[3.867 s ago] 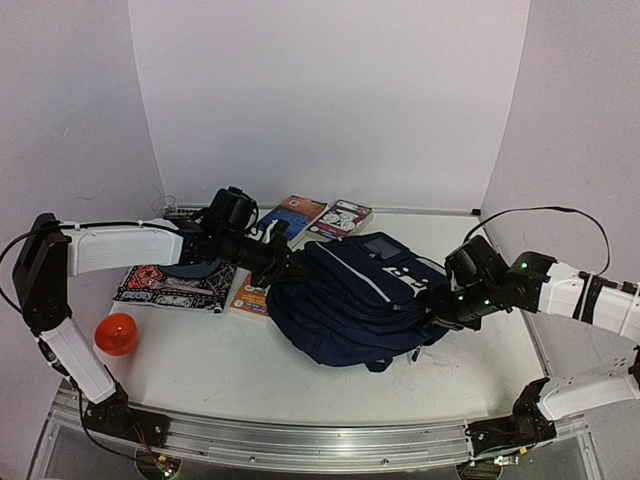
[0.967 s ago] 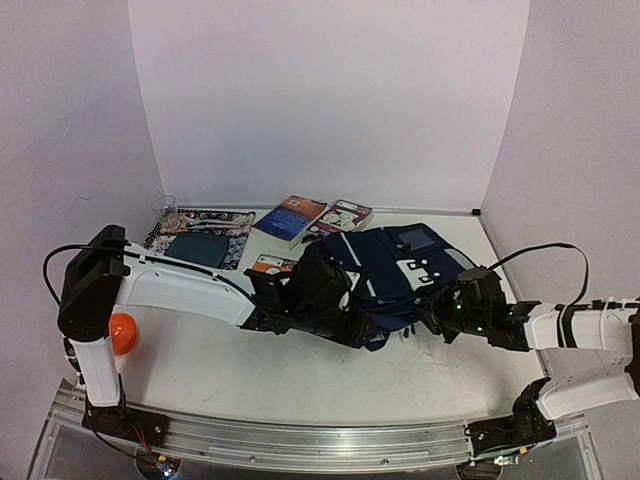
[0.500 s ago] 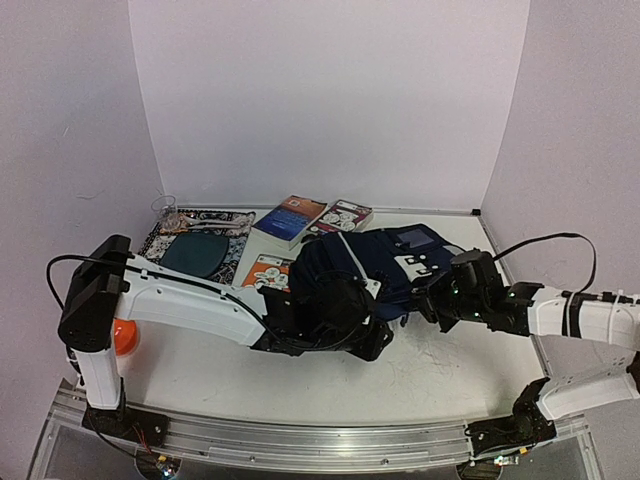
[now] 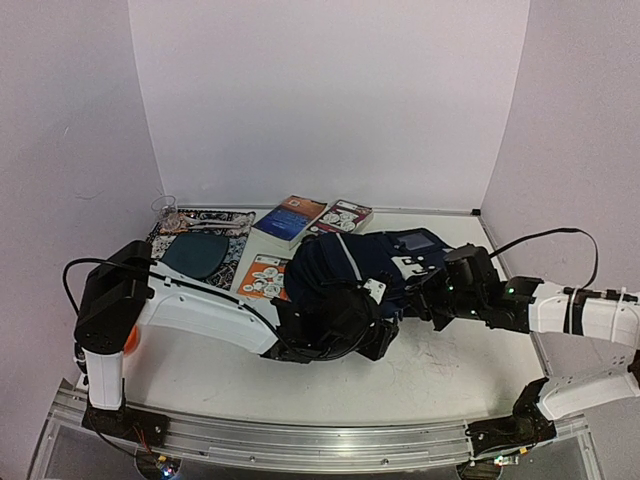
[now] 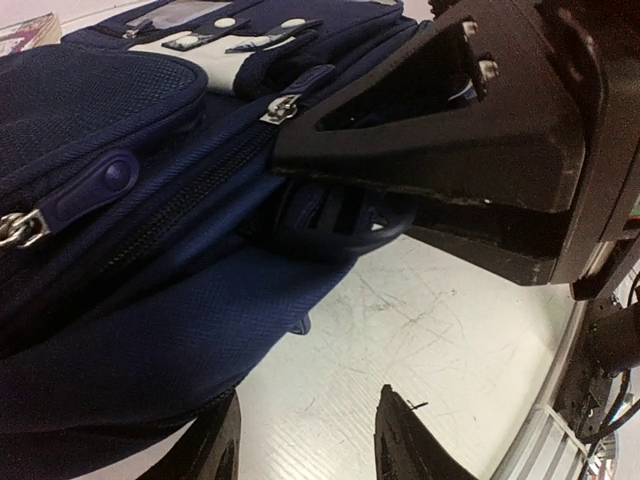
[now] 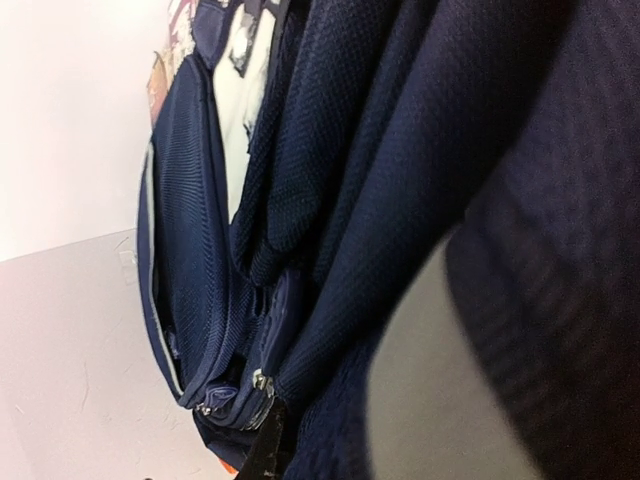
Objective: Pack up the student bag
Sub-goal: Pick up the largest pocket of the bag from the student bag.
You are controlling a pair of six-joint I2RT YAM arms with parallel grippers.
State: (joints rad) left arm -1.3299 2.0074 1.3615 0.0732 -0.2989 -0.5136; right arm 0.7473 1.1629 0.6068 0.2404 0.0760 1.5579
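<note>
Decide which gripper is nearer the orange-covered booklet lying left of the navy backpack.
Left. The left gripper, open, sits at the near edge of the navy-blue fabric backpack, right of the orange-covered booklet; the right gripper grips the backpack farther right.

The student bag [image 4: 372, 262] is big and dark blue, with pale stripes and small white patches on top. It lies slumped and crumpled near the middle of the white bench [image 4: 440, 365], a bit to the right. Its zips [image 5: 283, 107] have little silver pulls.
</note>
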